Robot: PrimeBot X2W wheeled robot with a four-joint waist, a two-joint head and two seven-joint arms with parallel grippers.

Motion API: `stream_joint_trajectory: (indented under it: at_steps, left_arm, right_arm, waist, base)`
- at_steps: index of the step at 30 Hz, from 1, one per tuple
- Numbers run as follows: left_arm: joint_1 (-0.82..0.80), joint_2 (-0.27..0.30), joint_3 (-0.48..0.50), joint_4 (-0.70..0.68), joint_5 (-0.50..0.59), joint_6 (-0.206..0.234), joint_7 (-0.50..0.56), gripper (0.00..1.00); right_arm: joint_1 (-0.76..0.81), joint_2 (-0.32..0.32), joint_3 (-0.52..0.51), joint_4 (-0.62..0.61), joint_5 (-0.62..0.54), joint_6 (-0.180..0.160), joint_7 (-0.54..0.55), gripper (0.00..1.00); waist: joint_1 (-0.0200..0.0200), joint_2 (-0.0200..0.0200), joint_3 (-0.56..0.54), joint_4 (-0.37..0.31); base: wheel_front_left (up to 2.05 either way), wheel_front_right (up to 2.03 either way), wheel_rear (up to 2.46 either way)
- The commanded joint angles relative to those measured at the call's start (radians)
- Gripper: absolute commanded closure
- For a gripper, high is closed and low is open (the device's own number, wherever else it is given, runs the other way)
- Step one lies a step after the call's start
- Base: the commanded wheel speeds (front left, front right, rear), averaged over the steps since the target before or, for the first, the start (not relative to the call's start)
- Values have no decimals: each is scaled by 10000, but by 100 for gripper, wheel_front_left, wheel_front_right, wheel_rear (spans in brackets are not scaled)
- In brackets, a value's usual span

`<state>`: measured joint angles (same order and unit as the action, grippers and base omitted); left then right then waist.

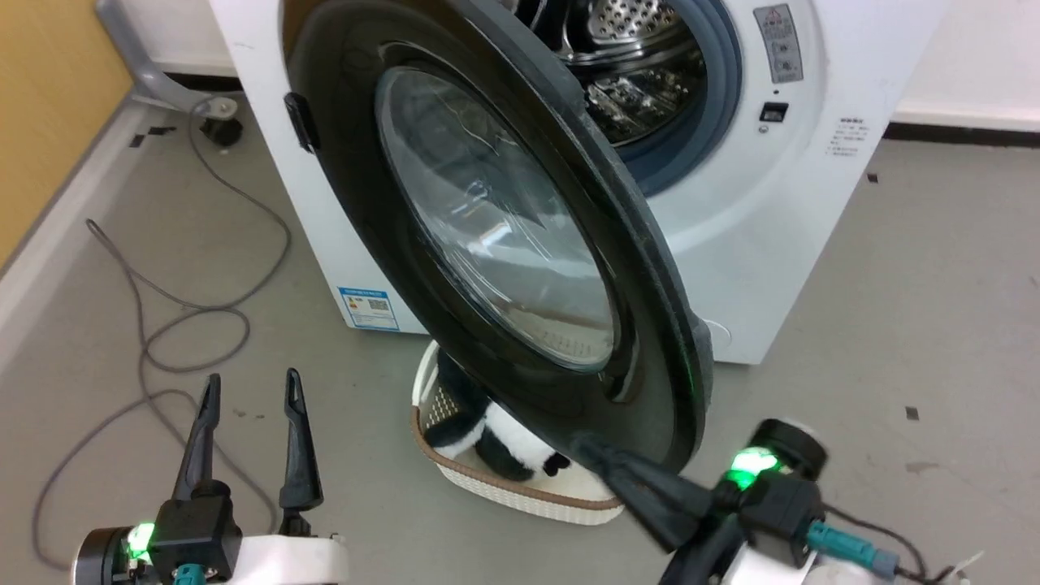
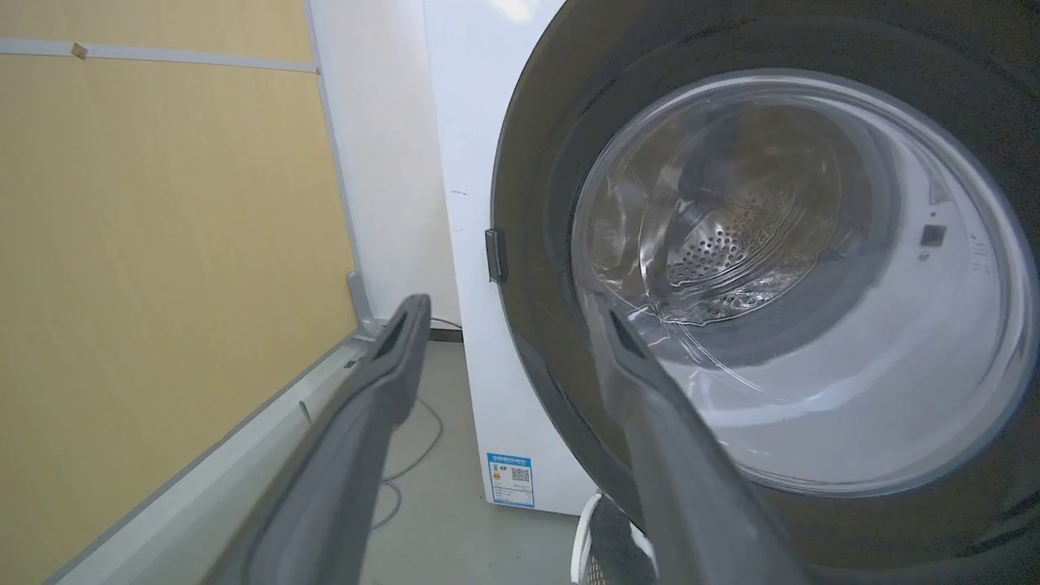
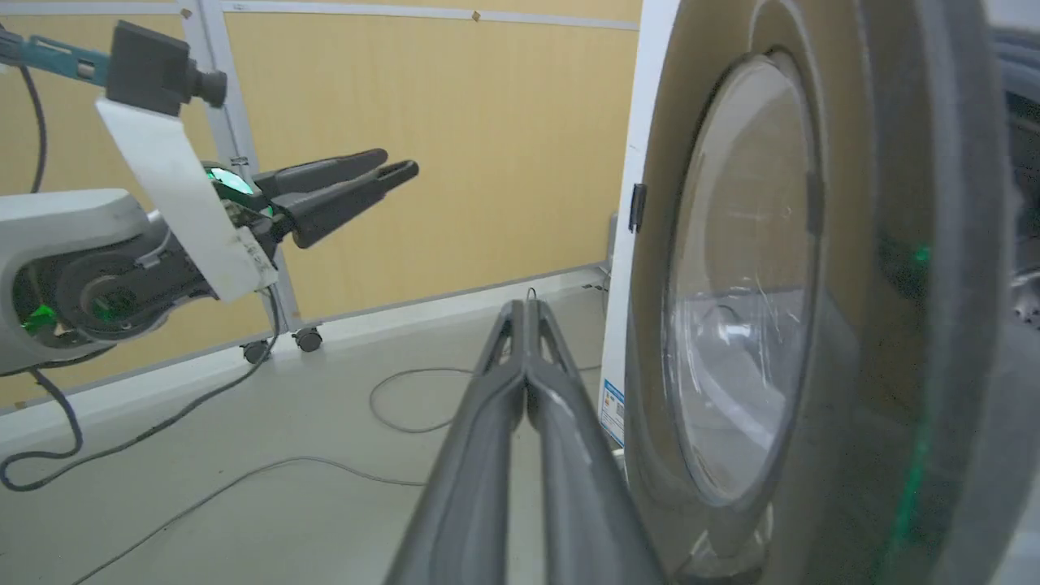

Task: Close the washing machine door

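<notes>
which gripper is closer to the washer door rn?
Right. The right gripper, shut, sits at the lower rim of the washing machine door; contact unclear. The left gripper, open, hangs above the floor to the door's left, apart from it.

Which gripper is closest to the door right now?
The right gripper, fingers shut, its tip at the lower black rim of the washing machine door. The left gripper is open and stands off over the floor.

White washing machine (image 1: 780, 244); glossy black washing machine door (image 1: 357, 203); perforated steel drum (image 1: 642, 49); blue label (image 1: 370, 307); cream basket (image 1: 520, 496).
</notes>
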<state>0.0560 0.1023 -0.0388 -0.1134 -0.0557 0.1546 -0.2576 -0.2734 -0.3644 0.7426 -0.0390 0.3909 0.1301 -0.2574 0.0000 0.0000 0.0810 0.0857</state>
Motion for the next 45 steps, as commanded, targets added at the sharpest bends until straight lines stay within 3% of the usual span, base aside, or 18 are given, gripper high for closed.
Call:
stream_joint_trajectory:
  at_steps: [1,14,25,34,45]
  left_arm:
    - [-205,-62,38,-39,83,-31,-41,0]
    - [-864,-255,-267,-7,286,-156,-41,0]
    - [-1571,-321,-353,-297,394,-97,-41,0]
    - [-2133,-377,-394,-434,382,3,-41,0]
    - [-2671,-432,-461,-417,328,15,-42,0]
  right_arm:
    - [116,-69,-298,314,-179,6,-44,100]
    - [-161,559,-3011,1559,-732,6,-44,100]
    - [-2353,1119,-5383,2966,-1343,6,-44,100]
    - [-4959,1120,-6015,4927,-1642,6,-44,100]
    - [-7211,765,-6353,7012,-1893,6,-44,100]
  waist:
    - [0,0,146,-117]
    - [0,0,865,-366]
    - [0,0,2137,-286]
    - [0,0,3291,-201]
    - [0,0,3831,-8]
  base:
    - [0,0,0]
    - [0,0,0]
    - [0,0,0]
    - [0,0,0]
    - [0,0,0]
